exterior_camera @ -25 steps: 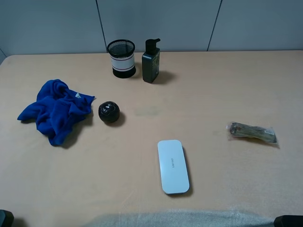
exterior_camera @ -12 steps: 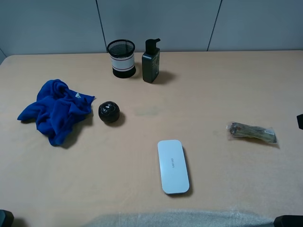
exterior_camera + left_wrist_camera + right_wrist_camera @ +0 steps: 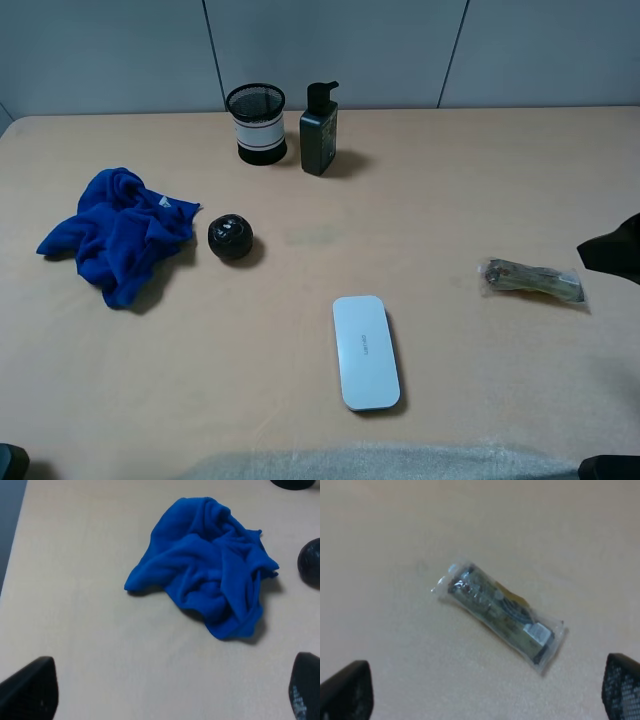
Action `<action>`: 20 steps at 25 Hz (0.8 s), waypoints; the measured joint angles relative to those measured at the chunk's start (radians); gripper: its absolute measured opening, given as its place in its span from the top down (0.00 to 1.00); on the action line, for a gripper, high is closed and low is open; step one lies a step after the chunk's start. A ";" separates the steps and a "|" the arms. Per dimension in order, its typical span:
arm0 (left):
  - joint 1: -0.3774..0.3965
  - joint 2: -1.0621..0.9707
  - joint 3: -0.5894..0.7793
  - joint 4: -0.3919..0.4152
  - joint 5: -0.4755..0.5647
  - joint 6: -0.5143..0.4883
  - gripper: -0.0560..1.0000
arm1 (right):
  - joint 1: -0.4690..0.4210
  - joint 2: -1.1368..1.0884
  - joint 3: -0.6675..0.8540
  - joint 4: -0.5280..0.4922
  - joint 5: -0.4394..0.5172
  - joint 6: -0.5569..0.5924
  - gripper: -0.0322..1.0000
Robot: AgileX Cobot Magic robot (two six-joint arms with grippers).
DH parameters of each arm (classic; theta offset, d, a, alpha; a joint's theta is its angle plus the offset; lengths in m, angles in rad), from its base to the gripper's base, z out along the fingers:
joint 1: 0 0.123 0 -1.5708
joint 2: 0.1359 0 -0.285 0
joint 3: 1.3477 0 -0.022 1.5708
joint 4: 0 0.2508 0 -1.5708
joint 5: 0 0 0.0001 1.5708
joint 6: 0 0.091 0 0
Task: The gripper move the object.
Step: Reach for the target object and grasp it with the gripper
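The object, a crinkly clear plastic packet (image 3: 532, 281) with dark brown and olive contents, lies flat on the tan table at the right. In the right wrist view the packet (image 3: 500, 613) lies on the table between and beyond the two spread fingertips. My right gripper (image 3: 610, 250) enters at the right edge, just right of and a little behind the packet, apart from it. In its own view my right gripper (image 3: 482, 690) is open and empty. My left gripper (image 3: 167, 690) is open and empty, near a blue cloth (image 3: 210, 570).
A white flat case (image 3: 365, 350) lies at front centre. A black ball (image 3: 230, 237) sits beside the blue cloth (image 3: 120, 232) at the left. A mesh cup (image 3: 256, 123) and a dark bottle (image 3: 319, 130) stand at the back.
My right gripper has come into the exterior view from the right edge and moved left towards the packet. Nothing on the table has moved.
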 joint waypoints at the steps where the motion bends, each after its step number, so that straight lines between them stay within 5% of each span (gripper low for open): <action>1: 0.000 0.000 0.000 0.000 0.000 0.000 0.07 | 0.000 0.027 0.000 0.002 -0.011 -0.016 0.30; 20: 0.000 0.000 0.000 0.000 0.000 0.000 0.07 | 0.000 0.424 -0.002 0.038 -0.237 -0.325 0.30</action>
